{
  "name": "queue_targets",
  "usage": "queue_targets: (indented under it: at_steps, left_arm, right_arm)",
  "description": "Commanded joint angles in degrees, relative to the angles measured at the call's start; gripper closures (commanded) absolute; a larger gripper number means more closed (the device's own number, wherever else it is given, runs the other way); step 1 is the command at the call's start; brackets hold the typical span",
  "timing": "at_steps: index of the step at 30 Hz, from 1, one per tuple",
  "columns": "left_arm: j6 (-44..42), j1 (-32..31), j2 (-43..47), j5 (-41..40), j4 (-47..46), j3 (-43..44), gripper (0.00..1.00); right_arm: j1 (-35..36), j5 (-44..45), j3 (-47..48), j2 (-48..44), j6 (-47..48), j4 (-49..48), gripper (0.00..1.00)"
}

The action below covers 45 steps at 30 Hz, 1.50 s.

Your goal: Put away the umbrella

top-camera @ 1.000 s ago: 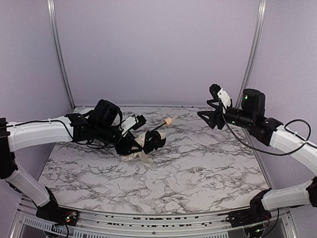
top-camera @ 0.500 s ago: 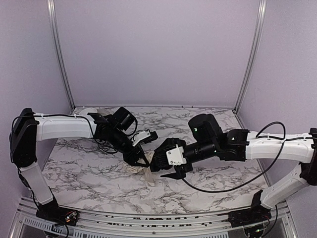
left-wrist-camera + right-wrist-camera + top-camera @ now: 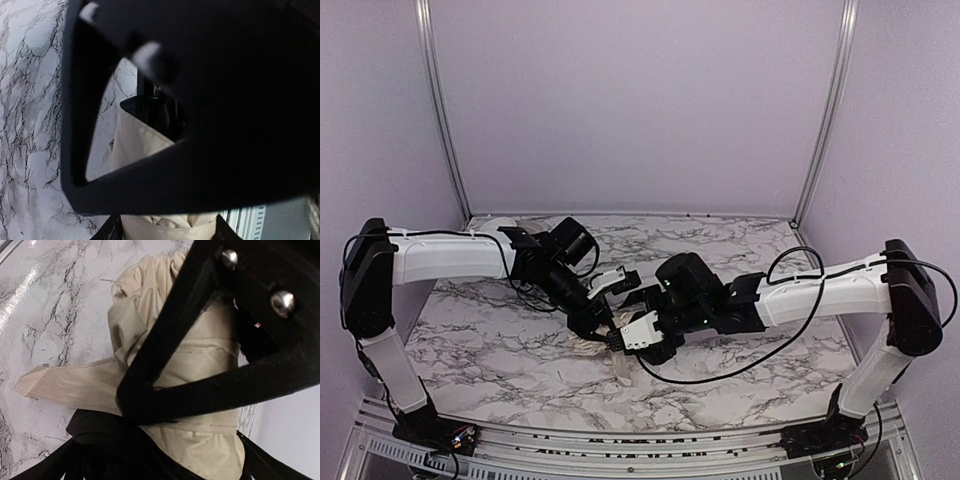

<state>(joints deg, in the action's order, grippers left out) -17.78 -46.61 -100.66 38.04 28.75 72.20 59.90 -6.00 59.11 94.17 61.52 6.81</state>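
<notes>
object: bunched cream fabric umbrella [image 3: 592,346], held above white marble table [image 3: 500,340]
left gripper [image 3: 601,323]: clamped on canopy
right gripper [image 3: 622,340]: jaws wide, astride canopy

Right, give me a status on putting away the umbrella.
Done: the umbrella is collapsed into a cream bundle. In hand: the left end effector grips it above the table, with the right end effector against the fabric. Left: a loose flap sticks out, so tidying and stowing remain.

From above and behind we overlook the whole bench [image 3: 500,340]; both wrist cameras press close on the same umbrella [image 3: 135,300] fabric.
</notes>
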Motion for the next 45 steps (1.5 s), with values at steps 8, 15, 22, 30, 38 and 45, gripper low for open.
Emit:
queue_targets:
  at_steps: [8, 15, 22, 30, 38, 45]
  left_arm:
    - [-4.2, -1.6, -0.1, 7.7, 2.5, 2.6, 1.0]
    - [-5.5, -1.7, -0.8, 12.8, 2.5, 4.4, 1.0]
    - [-5.5, -1.9, -0.4, 14.5, 2.2, 5.8, 1.0]
    - [-2.3, -1.8, -1.1, 11.7, -0.1, 6.5, 0.98]
    - [1.5, -1.6, 3.3, -0.9, -7.0, 4.0, 0.51]
    - [5.1, -1.4, 9.3, -8.9, -16.8, -1.0, 0.29]
  right_arm:
    - [0.7, 2.2, -1.7, -0.1, 6.3, -14.2, 0.24]
    - [2.0, -2.8, -8.5, -3.7, 7.1, -26.1, 0.17]
    - [2.1, -5.7, -9.4, -4.4, 5.7, -29.3, 0.57]
    - [2.1, -3.5, -10.6, -6.2, 1.7, -33.8, 0.89]
    - [2.1, -0.1, -13.2, -9.1, 0.3, -38.8, 1.0]
    - [2.3, 5.3, -13.8, -9.2, 4.8, -39.6, 1.0]
